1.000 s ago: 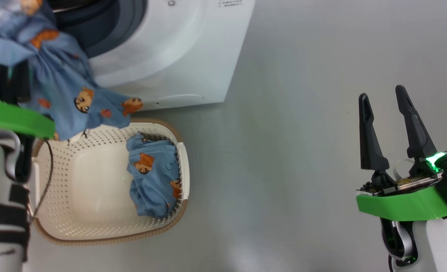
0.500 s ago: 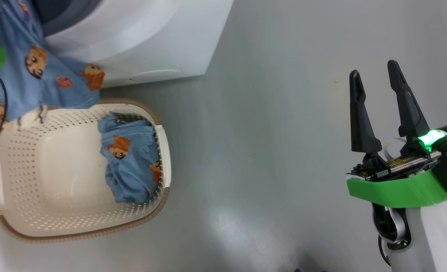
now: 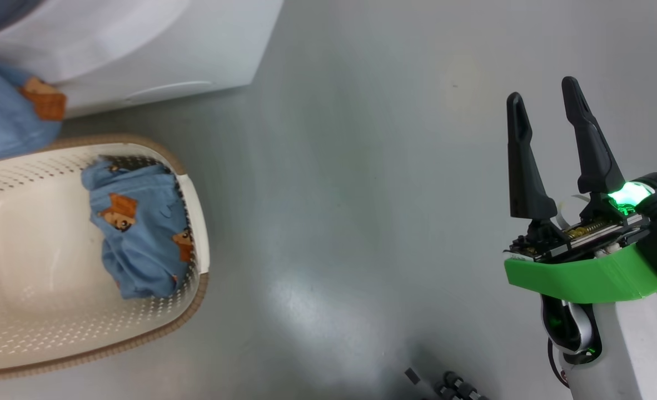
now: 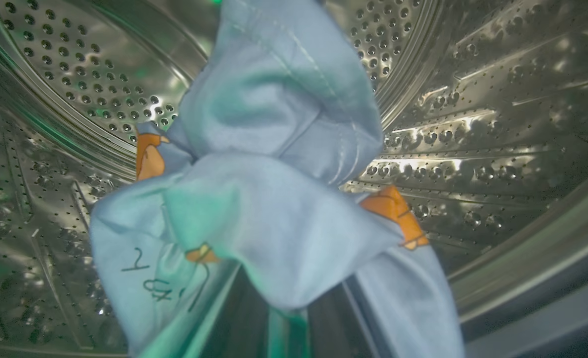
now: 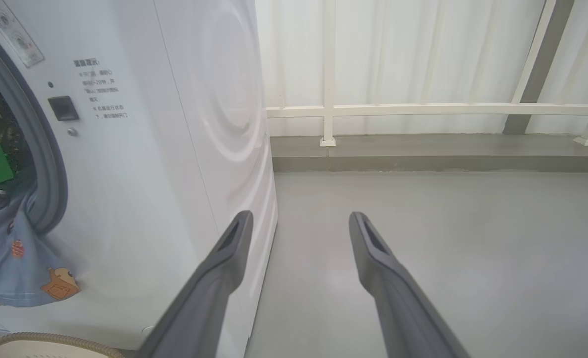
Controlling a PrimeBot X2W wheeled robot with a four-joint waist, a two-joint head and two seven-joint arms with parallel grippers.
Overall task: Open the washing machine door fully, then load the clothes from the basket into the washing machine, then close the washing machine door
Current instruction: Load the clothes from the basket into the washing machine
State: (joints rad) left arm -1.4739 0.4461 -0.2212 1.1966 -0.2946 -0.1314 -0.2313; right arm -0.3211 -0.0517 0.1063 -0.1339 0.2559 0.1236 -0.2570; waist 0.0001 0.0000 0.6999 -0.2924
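Right gripper [image 3: 542, 89] beside the washing machine [image 5: 174, 149]; fingers [image 3: 523, 166] wide apart, empty.

Open grey floor [image 3: 362, 183] lies between the right tool [image 3: 542, 90] and the basket [image 3: 199, 244]. The washing machine [image 5: 174, 149] stands just left of that tool. Bunched clothes [image 4: 274, 199] block the drum [image 4: 473, 99] mouth, draping over its lip.

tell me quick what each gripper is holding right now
left gripper: shut on cloth, inside the drum
right gripper: open, holding nothing
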